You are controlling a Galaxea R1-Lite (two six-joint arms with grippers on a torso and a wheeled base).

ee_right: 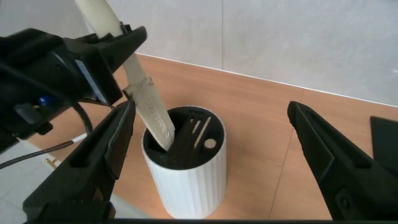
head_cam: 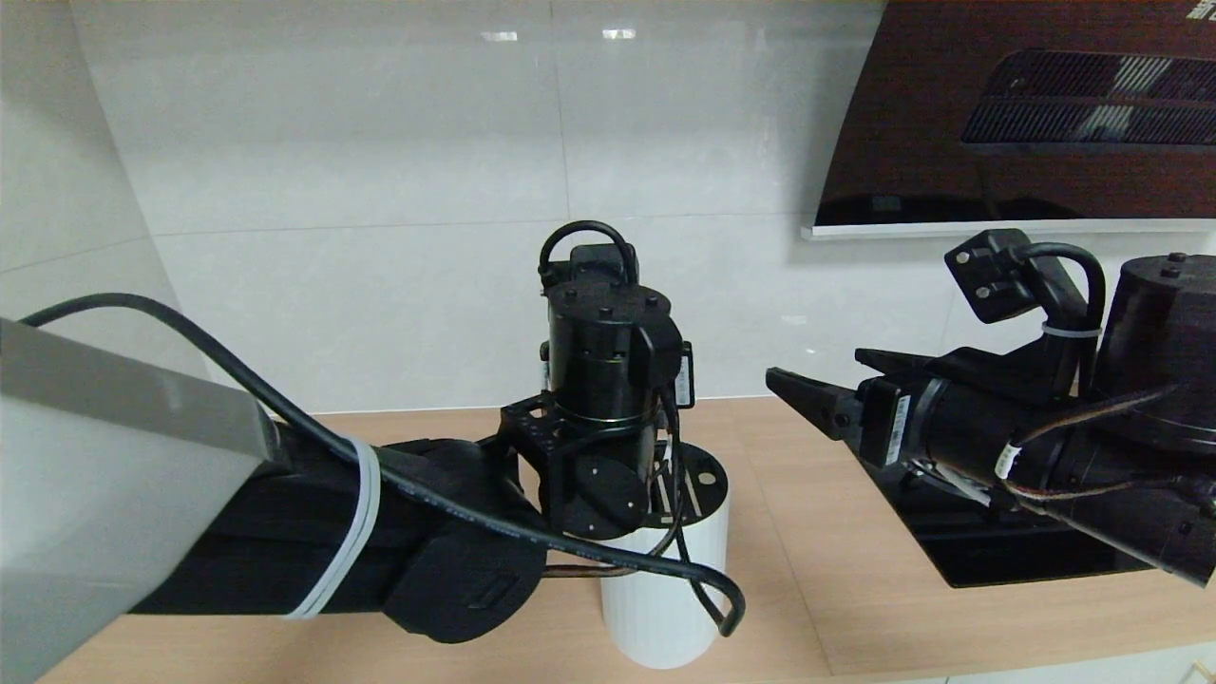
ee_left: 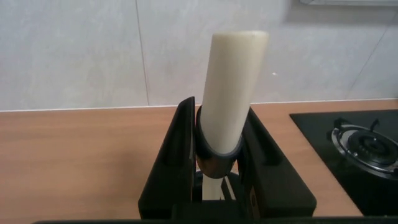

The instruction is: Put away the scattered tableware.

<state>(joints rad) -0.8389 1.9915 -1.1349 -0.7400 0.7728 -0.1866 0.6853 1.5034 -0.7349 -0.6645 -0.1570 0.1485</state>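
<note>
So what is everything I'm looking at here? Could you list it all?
knife: one, cream handle and white blade, tip in a slot of the holder
knife holder: one, white with a black slotted top, standing on the counter
counter: one, light wood, along the wall
cooktop: one, black, set in the counter on the robot's right
range hood: one, dark, on the wall above the cooktop
wall tiles: several, white, behind the counter
left end effector: one, black, above the holder, shut on the knife handle
right end effector: one, black, open, over the cooktop's edge
</note>
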